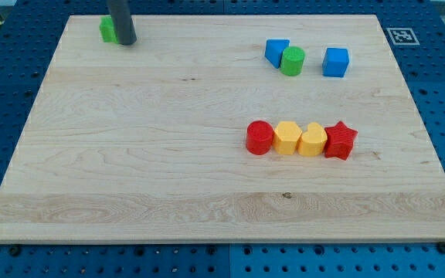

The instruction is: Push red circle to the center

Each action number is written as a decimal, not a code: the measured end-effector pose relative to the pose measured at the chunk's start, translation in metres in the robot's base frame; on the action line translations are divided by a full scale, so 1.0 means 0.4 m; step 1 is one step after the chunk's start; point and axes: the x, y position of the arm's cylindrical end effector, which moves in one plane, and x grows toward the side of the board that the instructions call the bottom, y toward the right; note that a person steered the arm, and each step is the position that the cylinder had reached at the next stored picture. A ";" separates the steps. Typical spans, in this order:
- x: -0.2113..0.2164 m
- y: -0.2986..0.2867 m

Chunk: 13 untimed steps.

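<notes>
Your worktop [130,154] is a pale wood-grain board on blue pegboard. There is no claw to open or hold anything, only a dark rod; my tip [125,42] sits at upper left, touching a green block [107,29]. The red circle [259,137], a smooth cylinder, lies right of centre, heading a touching row: yellow block [287,137], yellow heart [312,139], red star [341,140]. Blue triangle [276,51], green cylinder [292,60] and blue cube [335,62] cluster upper right.
</notes>
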 end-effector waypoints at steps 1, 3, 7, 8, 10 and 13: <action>0.014 0.000; 0.265 0.159; 0.325 0.254; 0.424 0.254; 0.658 0.486; 0.462 0.604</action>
